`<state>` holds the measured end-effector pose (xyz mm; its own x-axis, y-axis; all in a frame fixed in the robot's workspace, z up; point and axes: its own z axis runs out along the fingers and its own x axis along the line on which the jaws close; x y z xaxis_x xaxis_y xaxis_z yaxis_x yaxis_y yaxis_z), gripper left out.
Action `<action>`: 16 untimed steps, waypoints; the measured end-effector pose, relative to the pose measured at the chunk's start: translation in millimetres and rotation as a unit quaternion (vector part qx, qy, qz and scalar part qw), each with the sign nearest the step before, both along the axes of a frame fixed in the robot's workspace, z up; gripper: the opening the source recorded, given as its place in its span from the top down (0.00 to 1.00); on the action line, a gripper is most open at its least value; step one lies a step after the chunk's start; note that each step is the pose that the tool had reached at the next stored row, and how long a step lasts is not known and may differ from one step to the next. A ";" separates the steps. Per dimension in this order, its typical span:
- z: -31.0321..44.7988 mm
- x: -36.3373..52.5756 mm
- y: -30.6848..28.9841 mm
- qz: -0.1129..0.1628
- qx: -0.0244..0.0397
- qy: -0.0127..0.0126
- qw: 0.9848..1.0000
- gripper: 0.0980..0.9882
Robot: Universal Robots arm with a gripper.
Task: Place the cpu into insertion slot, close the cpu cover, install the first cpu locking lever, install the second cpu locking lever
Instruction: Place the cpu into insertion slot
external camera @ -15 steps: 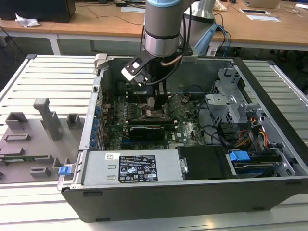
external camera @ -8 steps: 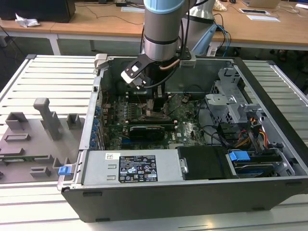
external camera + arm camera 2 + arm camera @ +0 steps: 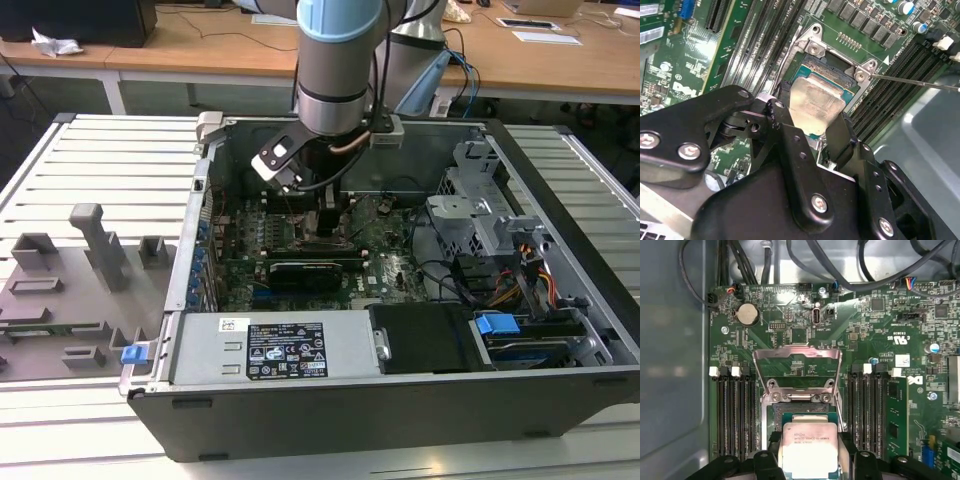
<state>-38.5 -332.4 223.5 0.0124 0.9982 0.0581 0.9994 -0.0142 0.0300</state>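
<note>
Step one is in progress. The black metal pincer [image 3: 809, 439] is clamped on two opposite edges of the silvery-grey flat square cpu [image 3: 807, 455]. It holds the chip over the square black metal-rimmed insertion slot [image 3: 824, 67]; seating is judged incomplete.

The thin silvery-metal windowed cpu cover [image 3: 797, 354] stands raised, and a thin steel lever rod [image 3: 920, 84] juts free. The cover and both levers are outstanding.

Clearance: long black memory slots [image 3: 735, 410] flank the slot closely on both sides. In the exterior view, the grey chassis wall [image 3: 205, 190] lies at 9 o'clock of the pincer and the grey drive cage [image 3: 480, 210] at 3 o'clock, both apart.
</note>
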 end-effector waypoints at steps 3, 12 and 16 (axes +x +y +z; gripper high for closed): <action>-4.0 -0.5 1.5 0.000 -0.002 0.000 1.000 0.52; -11.6 -0.5 4.8 0.000 -0.002 0.000 1.000 0.52; -16.7 -0.5 5.3 0.000 -0.002 0.000 1.000 0.52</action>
